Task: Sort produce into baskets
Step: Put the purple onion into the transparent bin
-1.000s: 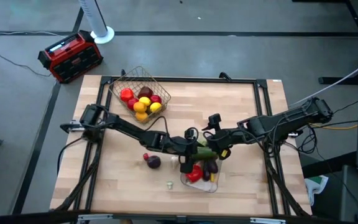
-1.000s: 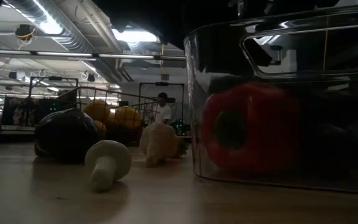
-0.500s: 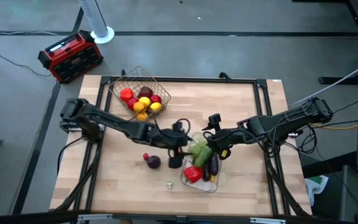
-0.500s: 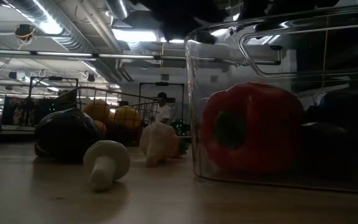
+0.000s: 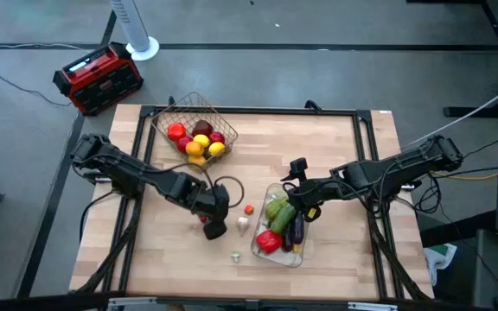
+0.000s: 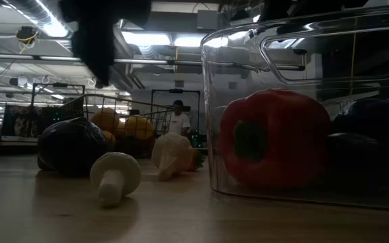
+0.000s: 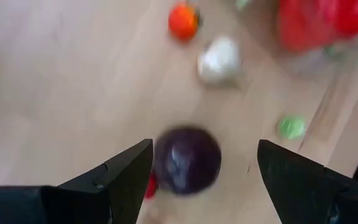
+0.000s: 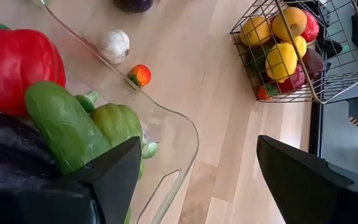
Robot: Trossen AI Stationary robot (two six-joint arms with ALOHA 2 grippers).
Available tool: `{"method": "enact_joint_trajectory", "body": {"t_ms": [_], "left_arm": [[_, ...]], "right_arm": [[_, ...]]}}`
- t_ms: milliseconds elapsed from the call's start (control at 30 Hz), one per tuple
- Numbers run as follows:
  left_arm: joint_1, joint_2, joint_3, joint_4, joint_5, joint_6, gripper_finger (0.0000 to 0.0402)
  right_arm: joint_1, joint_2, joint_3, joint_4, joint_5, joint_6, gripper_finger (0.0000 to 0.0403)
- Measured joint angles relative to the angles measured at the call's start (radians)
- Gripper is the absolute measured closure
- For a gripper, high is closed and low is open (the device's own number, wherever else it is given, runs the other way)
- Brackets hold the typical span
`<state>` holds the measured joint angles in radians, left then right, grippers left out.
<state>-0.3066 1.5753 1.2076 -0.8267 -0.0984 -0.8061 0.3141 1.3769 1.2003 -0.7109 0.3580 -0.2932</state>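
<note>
The bronze wire basket at the far left holds red, yellow and orange round fruits. The clear tray near the front holds a red pepper, a green cucumber, a green squash and a purple eggplant. A round dark-purple vegetable rests on the table. My left gripper hangs open above it, one finger on either side, without touching it. My right gripper stands open over the tray's far end, holding nothing.
Loose on the wood between the purple vegetable and the tray lie a white garlic, a small orange fruit, a small red piece and a pale mushroom. A red-and-black box stands off the table, far left.
My left gripper has drawn away from over the tray toward the table's left, rolling as it went. It now hangs over the dark-purple vegetable. The produce in the tray and on the table lies as before.
</note>
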Motion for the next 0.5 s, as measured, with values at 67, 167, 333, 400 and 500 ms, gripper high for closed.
{"method": "enact_joint_trajectory", "body": {"t_ms": [67,167,333,400,500], "left_arm": [[-0.023,0.003,-0.019,-0.008,0.011,-0.028,0.0119],[-0.051,0.004,-0.035,-0.006,0.011,-0.018,0.0119],[-0.074,0.004,-0.038,0.005,0.01,0.02,0.0119],[-0.074,0.004,-0.038,0.003,0.011,0.024,0.0119],[-0.074,0.004,-0.038,0.004,0.01,0.016,0.0119]], "right_arm": [[0.0,0.0,0.0,0.0,0.0,0.0,0.0086],[0.0,0.0,0.0,0.0,-0.002,0.0,0.0086],[0.0,0.0,0.0,0.0,-0.002,0.0,0.0086],[0.0,0.0,0.0,0.0,-0.002,0.0,0.0086],[0.0,0.0,0.0,0.0,-0.002,0.0,0.0086]]}}
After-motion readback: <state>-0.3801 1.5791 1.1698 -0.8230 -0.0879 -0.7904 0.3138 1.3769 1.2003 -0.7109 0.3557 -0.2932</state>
